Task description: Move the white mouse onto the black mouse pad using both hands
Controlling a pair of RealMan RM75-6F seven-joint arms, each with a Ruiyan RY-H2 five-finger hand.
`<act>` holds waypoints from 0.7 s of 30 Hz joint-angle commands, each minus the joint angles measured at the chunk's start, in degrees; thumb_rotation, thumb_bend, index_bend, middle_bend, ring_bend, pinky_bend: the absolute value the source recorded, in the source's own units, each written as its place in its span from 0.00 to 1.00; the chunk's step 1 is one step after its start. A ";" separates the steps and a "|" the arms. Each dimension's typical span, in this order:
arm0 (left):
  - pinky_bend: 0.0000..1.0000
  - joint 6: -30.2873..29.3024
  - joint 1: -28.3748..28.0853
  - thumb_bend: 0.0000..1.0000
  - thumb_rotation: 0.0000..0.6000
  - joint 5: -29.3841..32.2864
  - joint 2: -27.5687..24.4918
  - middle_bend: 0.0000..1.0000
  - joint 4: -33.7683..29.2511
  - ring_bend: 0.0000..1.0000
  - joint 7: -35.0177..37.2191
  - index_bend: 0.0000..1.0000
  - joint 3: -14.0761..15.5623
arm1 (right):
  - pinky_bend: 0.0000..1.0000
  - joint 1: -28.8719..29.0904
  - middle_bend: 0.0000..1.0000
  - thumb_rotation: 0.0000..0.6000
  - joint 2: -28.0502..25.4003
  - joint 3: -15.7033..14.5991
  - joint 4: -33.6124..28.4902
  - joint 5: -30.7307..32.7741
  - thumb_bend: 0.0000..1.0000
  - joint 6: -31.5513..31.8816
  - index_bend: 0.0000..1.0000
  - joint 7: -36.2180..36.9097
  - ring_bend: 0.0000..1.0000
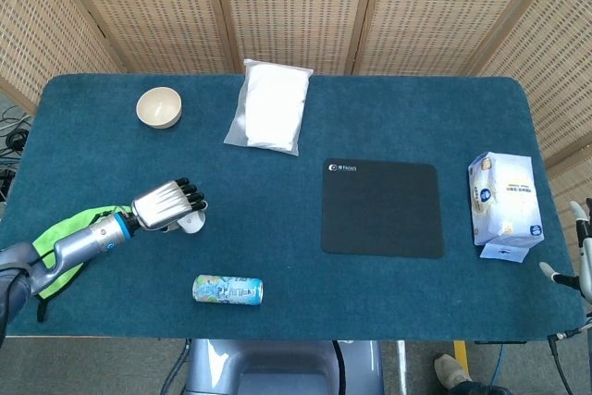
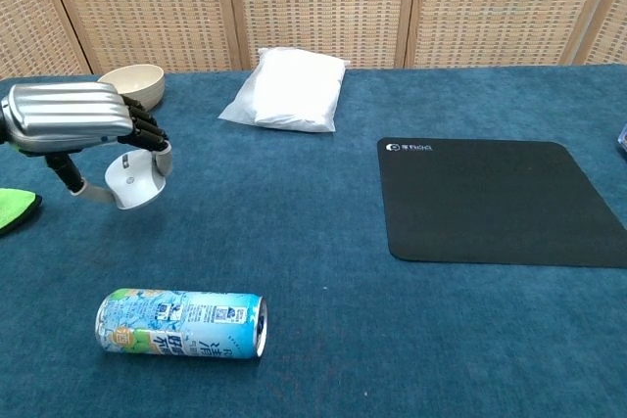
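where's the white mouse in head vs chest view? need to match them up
Head view: white mouse sits left of centre, held in the left hand, mostly covered by it.
Chest view: white mouse is at the left edge, lifted off the cloth under the left hand.
Shared landmark: the drink can lies on its side, nearer the front table edge than the mouse in both.

white mouse (image 2: 134, 179) | lifted, tilted, off the cloth | black mouse pad (image 1: 381, 207) | flat, right
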State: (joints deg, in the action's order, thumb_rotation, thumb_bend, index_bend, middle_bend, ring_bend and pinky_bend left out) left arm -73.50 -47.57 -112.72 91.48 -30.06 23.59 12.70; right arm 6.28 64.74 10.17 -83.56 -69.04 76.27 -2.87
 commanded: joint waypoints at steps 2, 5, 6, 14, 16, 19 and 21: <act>0.35 -8.15 -6.76 0.26 1.00 -6.45 5.14 0.45 10.42 0.36 -2.43 0.64 2.37 | 0.00 0.49 0.00 1.00 0.20 0.22 0.86 0.99 0.02 -1.51 0.00 0.57 0.00; 0.35 -7.83 -9.96 0.23 1.00 -7.81 8.24 0.45 14.96 0.36 -1.40 0.64 3.75 | 0.00 0.85 0.00 1.00 0.50 0.47 1.89 1.45 0.02 -2.16 0.00 0.96 0.00; 0.35 -7.39 -10.89 0.22 1.00 -7.97 9.12 0.45 15.83 0.36 -1.06 0.64 4.03 | 0.00 0.91 0.00 1.00 0.61 0.55 2.26 1.60 0.03 -2.29 0.00 1.11 0.00; 0.35 -4.30 -16.44 0.18 1.00 -9.13 14.85 0.45 20.24 0.36 1.30 0.64 6.95 | 0.00 0.76 0.00 1.00 0.76 0.96 3.88 3.03 0.03 -3.04 0.00 2.22 0.00; 0.35 -3.62 -17.12 0.16 1.00 -9.16 15.75 0.45 20.80 0.36 1.60 0.64 7.39 | 0.00 0.74 0.00 1.00 0.90 0.98 4.31 3.05 0.03 -3.01 0.00 2.38 0.00; 0.35 -2.93 -18.38 0.12 1.00 -9.39 17.19 0.45 21.98 0.36 1.76 0.63 8.38 | 0.00 0.50 0.00 1.00 1.18 1.00 5.12 3.19 0.03 -2.80 0.00 2.76 0.00; 0.35 -2.58 -18.67 0.08 1.00 -9.50 17.47 0.45 22.64 0.36 1.82 0.58 9.01 | 0.00 0.43 0.00 1.00 1.23 1.05 5.36 3.21 0.03 -2.70 0.00 2.94 0.00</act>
State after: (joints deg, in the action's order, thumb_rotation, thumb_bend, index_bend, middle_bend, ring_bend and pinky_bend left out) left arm -76.40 -65.93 -122.08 108.62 -7.82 25.32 21.32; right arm 6.73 65.95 11.20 -78.21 -65.84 73.55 0.05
